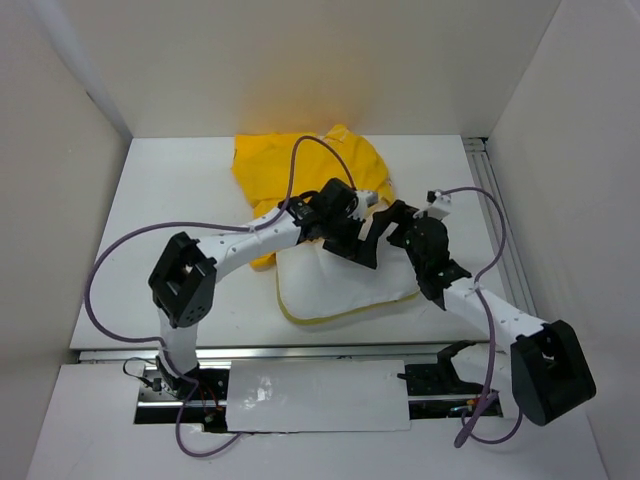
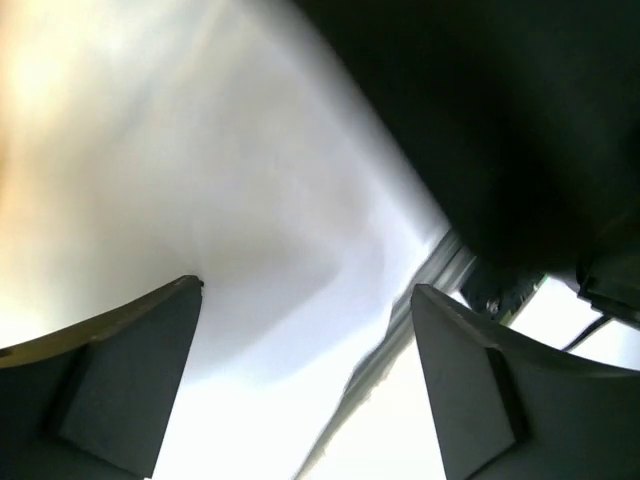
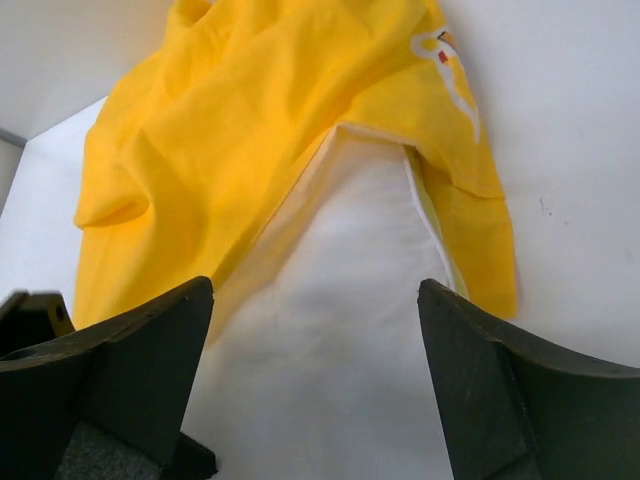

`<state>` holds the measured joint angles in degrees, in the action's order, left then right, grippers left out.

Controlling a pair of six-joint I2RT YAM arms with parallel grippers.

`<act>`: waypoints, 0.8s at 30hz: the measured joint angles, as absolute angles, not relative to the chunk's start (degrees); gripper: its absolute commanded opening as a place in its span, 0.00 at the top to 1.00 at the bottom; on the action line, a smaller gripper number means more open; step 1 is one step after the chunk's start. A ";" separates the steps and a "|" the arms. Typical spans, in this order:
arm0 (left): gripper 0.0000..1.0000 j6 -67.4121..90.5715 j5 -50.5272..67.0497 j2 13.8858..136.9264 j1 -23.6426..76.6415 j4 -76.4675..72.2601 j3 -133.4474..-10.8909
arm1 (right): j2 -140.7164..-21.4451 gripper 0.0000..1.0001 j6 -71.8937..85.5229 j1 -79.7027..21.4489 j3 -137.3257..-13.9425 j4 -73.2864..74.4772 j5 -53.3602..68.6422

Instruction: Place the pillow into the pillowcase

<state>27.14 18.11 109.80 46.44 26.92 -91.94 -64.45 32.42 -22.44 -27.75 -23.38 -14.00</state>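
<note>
The yellow pillowcase (image 1: 300, 165) lies crumpled at the back middle of the table. The white pillow (image 1: 340, 290) has its far end inside the case, and its near end with a yellowish edge sticks out toward me. My left gripper (image 1: 362, 243) and right gripper (image 1: 393, 225) hover close together over the pillow near the case's mouth. In the right wrist view the gripper (image 3: 315, 285) is open above the pillow (image 3: 340, 340), facing the case's opening (image 3: 230, 130). In the left wrist view the gripper (image 2: 305, 290) is open and empty over blurred white fabric (image 2: 250, 200).
White walls enclose the table on the left, back and right. An aluminium rail (image 1: 500, 220) runs along the right side and another along the near edge (image 1: 300, 352). Purple cables (image 1: 110, 270) loop off both arms. The right arm shows dark in the left wrist view (image 2: 520, 120).
</note>
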 measured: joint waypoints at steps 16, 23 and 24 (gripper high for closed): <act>0.00 39.09 1.30 66.85 21.50 30.09 -57.32 | -69.65 0.00 20.47 -42.30 -52.36 5.91 -17.32; 0.04 40.77 2.24 67.09 8.82 33.50 -47.68 | -90.80 0.00 18.31 -58.46 -65.87 13.45 -18.35; 0.04 40.77 2.52 67.09 8.25 33.45 -47.62 | -92.88 0.00 18.52 -58.96 -66.57 14.35 -17.98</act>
<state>40.77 2.52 67.09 8.25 33.45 -47.62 -92.88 18.52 -58.96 -66.57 14.35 -17.98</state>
